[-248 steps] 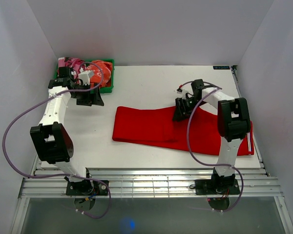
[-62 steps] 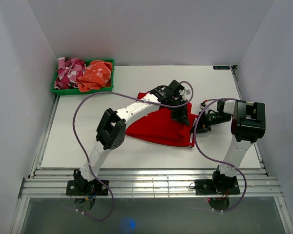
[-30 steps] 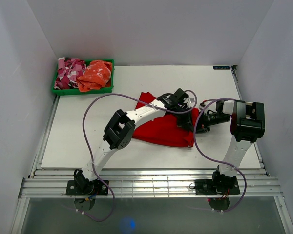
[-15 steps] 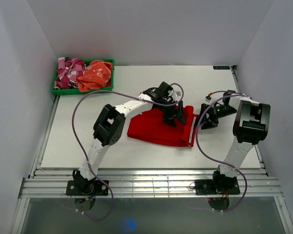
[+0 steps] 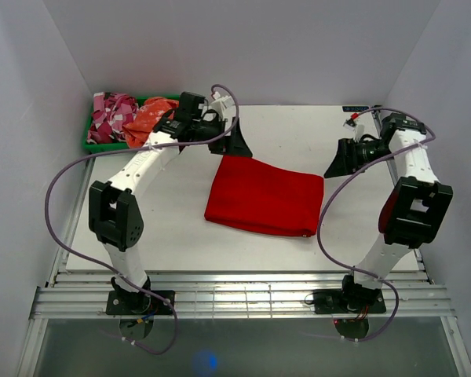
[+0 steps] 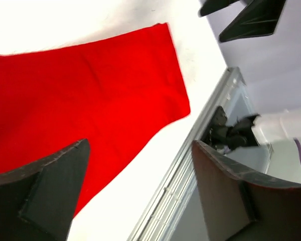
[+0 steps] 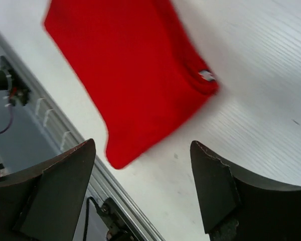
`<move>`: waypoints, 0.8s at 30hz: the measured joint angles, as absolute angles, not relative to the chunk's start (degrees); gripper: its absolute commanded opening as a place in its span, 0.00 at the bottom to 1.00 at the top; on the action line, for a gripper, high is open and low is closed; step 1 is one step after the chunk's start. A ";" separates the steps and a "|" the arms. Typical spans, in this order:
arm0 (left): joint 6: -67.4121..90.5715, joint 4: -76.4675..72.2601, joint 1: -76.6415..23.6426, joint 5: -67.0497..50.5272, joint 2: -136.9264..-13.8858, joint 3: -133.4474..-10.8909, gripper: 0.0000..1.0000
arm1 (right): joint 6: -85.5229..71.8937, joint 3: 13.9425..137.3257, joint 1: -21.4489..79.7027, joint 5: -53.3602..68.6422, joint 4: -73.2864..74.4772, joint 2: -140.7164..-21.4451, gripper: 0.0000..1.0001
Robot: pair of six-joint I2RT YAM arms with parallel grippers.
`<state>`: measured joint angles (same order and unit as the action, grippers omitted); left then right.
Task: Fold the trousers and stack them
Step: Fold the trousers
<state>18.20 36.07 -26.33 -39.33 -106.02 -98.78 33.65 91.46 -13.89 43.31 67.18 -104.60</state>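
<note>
The red trousers (image 5: 265,195) lie folded into a compact rectangle at the middle of the white table. They also show in the left wrist view (image 6: 80,90) and the right wrist view (image 7: 135,60). My left gripper (image 5: 237,146) hangs open and empty just beyond the fold's far left corner. My right gripper (image 5: 337,161) is open and empty, raised off the fold's far right side. Both grippers are apart from the cloth. In the left wrist view the left gripper (image 6: 140,181) has wide jaws; in the right wrist view so does the right gripper (image 7: 143,183).
A green bin (image 5: 94,145) at the far left corner holds a pink-and-white patterned garment (image 5: 110,111) and an orange cloth (image 5: 147,118). The table's metal front rail (image 5: 243,275) runs along the near edge. White walls close in the sides and back.
Both grippers have let go of the trousers and pulled back, the left toward the bin, the right toward the far right. The trousers went from a long strip to a compact fold.
</note>
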 measured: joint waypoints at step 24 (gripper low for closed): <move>17.52 26.22 -16.08 -67.33 -121.49 -69.43 0.62 | 27.22 71.50 -1.04 56.66 63.05 -118.63 0.84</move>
<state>17.52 26.22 -16.08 -67.33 -121.49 -69.43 27.22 71.50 -1.04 56.66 63.05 -118.63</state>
